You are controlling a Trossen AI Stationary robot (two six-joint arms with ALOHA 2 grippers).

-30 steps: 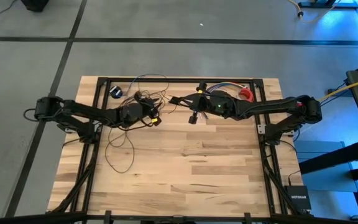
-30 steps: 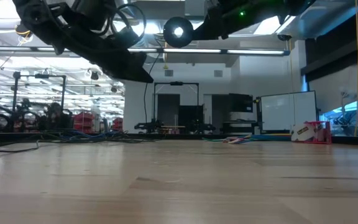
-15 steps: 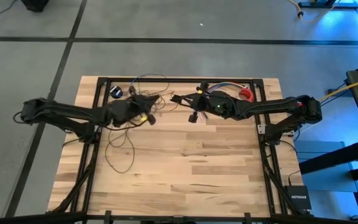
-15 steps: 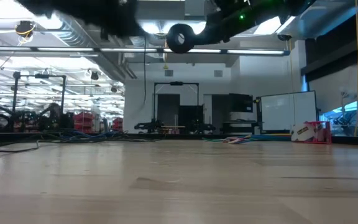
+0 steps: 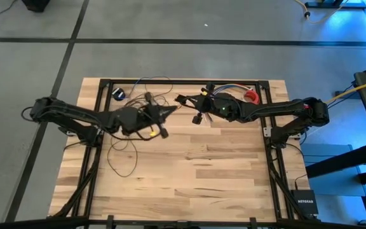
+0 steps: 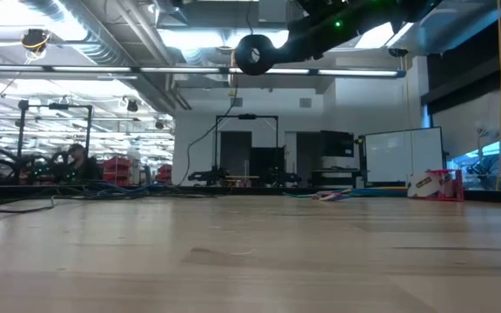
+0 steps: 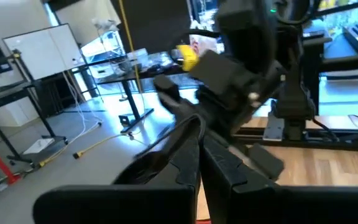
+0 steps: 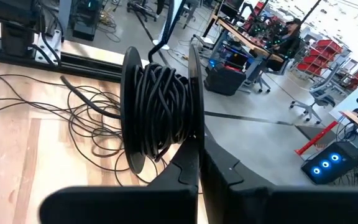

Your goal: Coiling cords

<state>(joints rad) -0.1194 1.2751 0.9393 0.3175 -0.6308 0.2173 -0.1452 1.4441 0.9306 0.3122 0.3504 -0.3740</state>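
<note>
desk (image 5: 189,165): pale wood planks, workshop beyond | cords (image 5: 122,149): loose loops sprawled left-rear | left hand (image 5: 170,111): clenched, aloft | right hand (image 5: 182,100): grasping spool (image 8: 160,115)

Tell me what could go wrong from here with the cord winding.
1. The loose cord lies in crossing loops on the table; pulled quickly, it could knot.
2. The right gripper pinches only the spool's flange, so a tug might twist the spool free.
3. The left gripper is shut close to the spool; the arms might collide.
</note>
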